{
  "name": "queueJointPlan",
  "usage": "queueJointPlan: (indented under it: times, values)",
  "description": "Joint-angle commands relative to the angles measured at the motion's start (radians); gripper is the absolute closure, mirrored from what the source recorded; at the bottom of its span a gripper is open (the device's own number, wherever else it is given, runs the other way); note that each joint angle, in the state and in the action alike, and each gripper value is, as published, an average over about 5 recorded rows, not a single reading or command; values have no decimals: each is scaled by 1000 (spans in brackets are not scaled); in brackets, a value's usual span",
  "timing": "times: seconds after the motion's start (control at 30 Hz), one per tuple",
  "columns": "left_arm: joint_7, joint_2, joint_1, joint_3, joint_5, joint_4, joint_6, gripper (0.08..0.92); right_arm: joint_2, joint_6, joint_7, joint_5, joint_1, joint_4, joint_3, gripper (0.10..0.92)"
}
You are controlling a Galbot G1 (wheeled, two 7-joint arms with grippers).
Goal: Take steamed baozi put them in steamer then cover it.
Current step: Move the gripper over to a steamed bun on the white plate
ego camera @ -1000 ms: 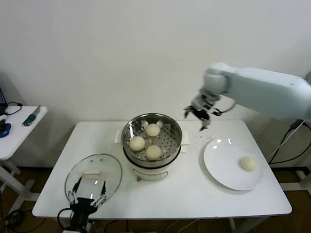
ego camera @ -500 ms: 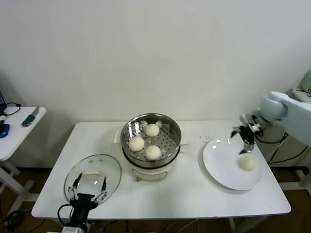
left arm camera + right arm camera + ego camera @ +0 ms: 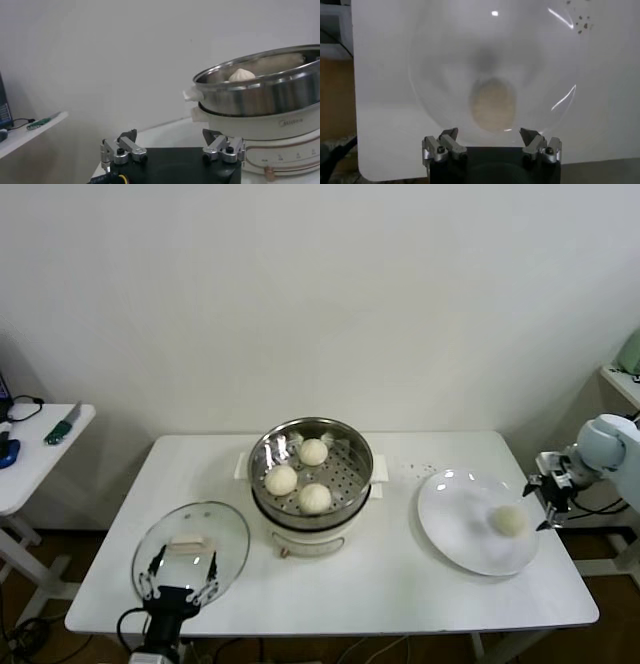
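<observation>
Head view: we look from high up, forward and down, taking in the whole white table [image 3: 400,584], the wall behind it and a side table [image 3: 40,449] at our left.
Left wrist view: we sit low at the table's near left edge, facing level across it; the left gripper [image 3: 172,150] fills the lower frame, the steamer [image 3: 265,95] looms close beside it.
Right wrist view: we hang above the white plate [image 3: 445,65], facing straight down and close, with the right gripper [image 3: 491,146] at the frame's edge.
Shared, head and left wrist: steamer, side table.
Shared, head and right wrist: plate and the baozi [image 3: 493,104] on it.
</observation>
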Motion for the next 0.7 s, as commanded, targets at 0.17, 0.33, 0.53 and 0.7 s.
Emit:
queueJointPlan:
  times: [0.17,0.33,0.53,0.7]
  values:
    - [-1,4,-1,-9,3,9,4,177,137,29,3,-92,-110,-169,122,203]
    - [-1,5,-6,-10,3,13,6,177,188,26,3,-92,-92,-197,94,203]
    - [-1,6,-12,-12,1,16,8,177,213,27,0,-104,-84,-217,67,203]
    - [-1,7,-16,-13,-1,19,8,177,222,37,-7,-130,-79,-238,61,203]
